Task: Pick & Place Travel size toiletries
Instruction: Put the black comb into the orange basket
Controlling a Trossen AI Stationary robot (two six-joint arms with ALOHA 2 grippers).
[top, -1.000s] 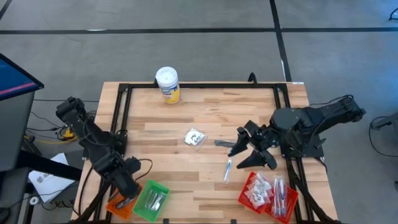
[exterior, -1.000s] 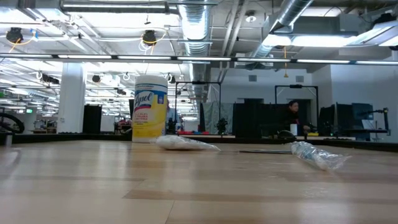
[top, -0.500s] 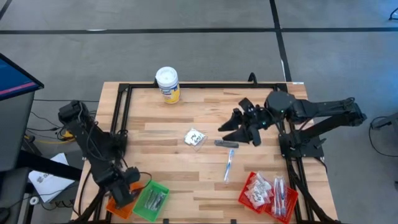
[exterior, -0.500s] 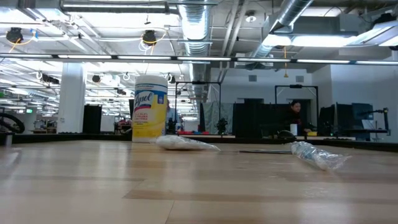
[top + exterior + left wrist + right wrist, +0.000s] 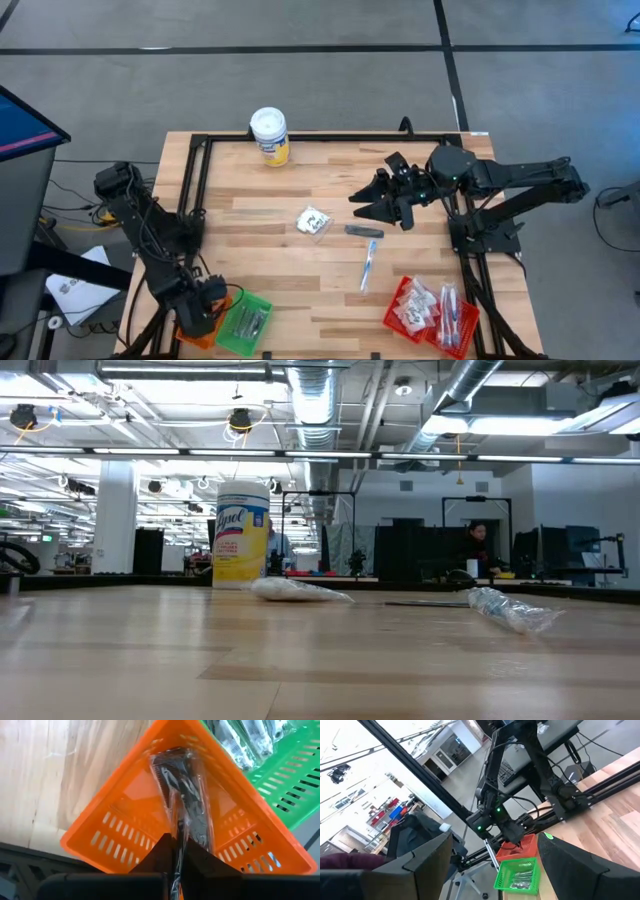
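Left gripper (image 5: 177, 857) sits low over the orange basket (image 5: 125, 832) at the bench's front-left corner, fingers pressed together on the wrapper of a dark comb (image 5: 182, 795). The comb lies inside the basket, its wrapped end pinched between the fingertips. Judgement: the placing step is in hand; the item is at its destination but not let go.

The green basket (image 5: 243, 322) touches the orange one on its right and holds several silvery sticks. The red basket (image 5: 432, 312), at the front-right corner, holds white sachets and sticks.

Right gripper (image 5: 380, 203) hangs above the bench's right-centre, jaws spread wide and empty. Three items lie loose on the bench: a white sachet (image 5: 313, 221) near the centre, a dark stick (image 5: 364, 231) just right of it, and a blue-and-white wrapped toothbrush nearer the front edge. The dark stick lies closest to the right gripper.

The yellow canister (image 5: 270, 136) stands at the back edge, apart from all of these.

Judgement on the next move: the left fingers must part to drop the comb, then lift clear of the basket wall. The right gripper must descend squarely over a loose item, the thin stick calling for a low, flat pinch.
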